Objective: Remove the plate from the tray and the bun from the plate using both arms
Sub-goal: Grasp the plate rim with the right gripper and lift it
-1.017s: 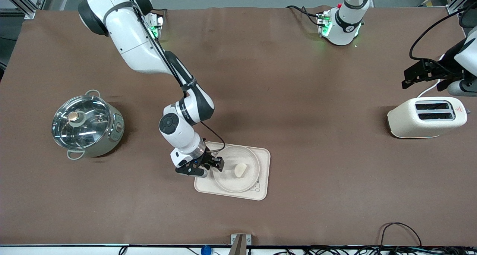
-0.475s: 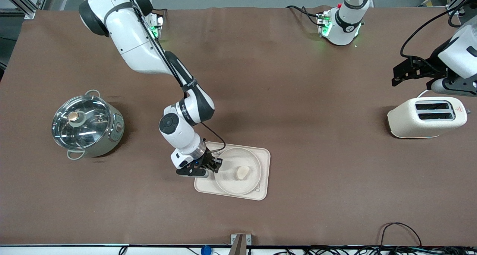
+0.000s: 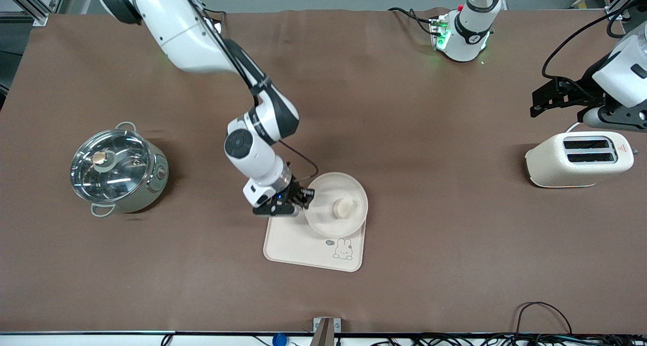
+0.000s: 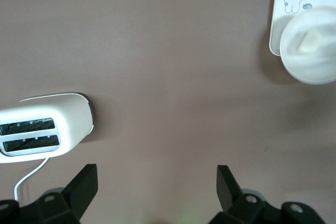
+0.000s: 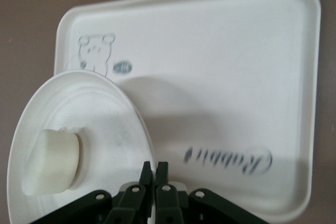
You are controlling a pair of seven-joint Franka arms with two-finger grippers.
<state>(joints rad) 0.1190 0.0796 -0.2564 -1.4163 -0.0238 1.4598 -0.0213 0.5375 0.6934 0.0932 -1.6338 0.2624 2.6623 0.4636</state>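
Note:
My right gripper [image 3: 303, 198] is shut on the rim of the round cream plate [image 3: 323, 219] and holds it tilted in the air, over the tray's edge farther from the front camera. The bun [image 3: 342, 208] lies on the plate. In the right wrist view the shut gripper [image 5: 155, 169] pinches the plate's rim [image 5: 105, 114], and the bun [image 5: 55, 161] sits beside it. My left gripper [image 3: 543, 100] is open and empty in the air by the toaster. Its fingers [image 4: 84, 182] stand wide apart over bare table.
The rectangular cream tray [image 3: 298, 242] with a rabbit drawing lies under the plate. A cream toaster [image 3: 579, 159] stands at the left arm's end. A lidded steel pot [image 3: 117, 170] stands on the right arm's side. Brown cloth covers the table.
My right gripper has lifted the plate with the bun off the tray and carried it away from the front camera, uncovering the rabbit drawing. My left gripper shifted slightly.

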